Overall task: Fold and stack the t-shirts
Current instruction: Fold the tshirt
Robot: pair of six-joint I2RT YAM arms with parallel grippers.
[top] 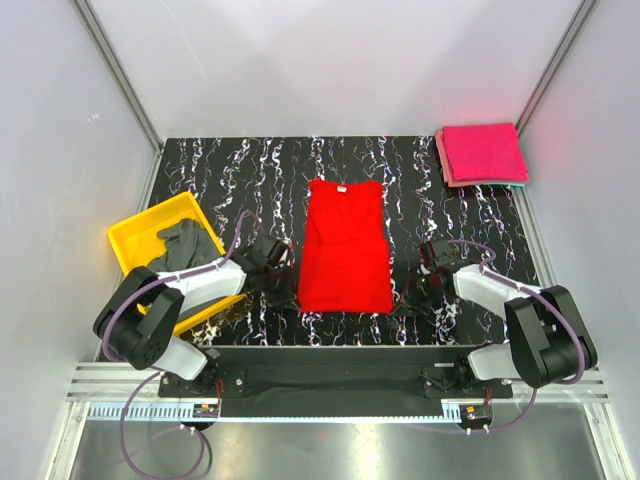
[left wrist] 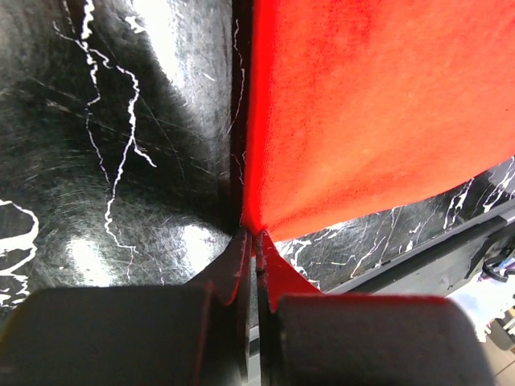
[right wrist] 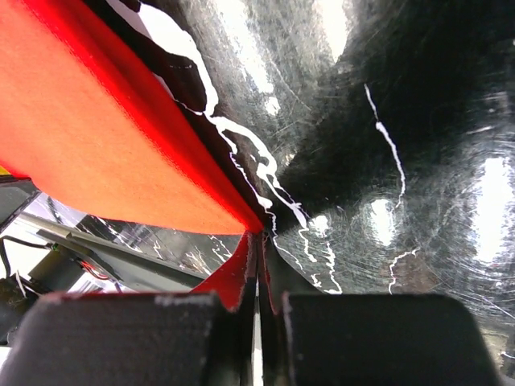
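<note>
A bright red t-shirt [top: 345, 250] lies flat in the middle of the black marbled table [top: 250, 170], folded into a long strip with its collar at the far end. My left gripper [top: 295, 293] is at its near left corner, low on the table. The left wrist view has the jaws closed together with the red t-shirt [left wrist: 378, 104] pinched at the tips of the left gripper [left wrist: 251, 235]. My right gripper [top: 405, 295] is at the near right corner. There too the right gripper [right wrist: 259, 235] is shut on the corner of the red t-shirt [right wrist: 105, 137]. Folded magenta-pink t-shirts [top: 483, 153] are stacked at the back right.
A yellow tray [top: 135, 235] stands at the left edge of the table with a dark grey t-shirt [top: 185, 245] crumpled in it. Grey walls with metal posts close the table in at the back and sides. The arm bases sit on a rail along the near edge.
</note>
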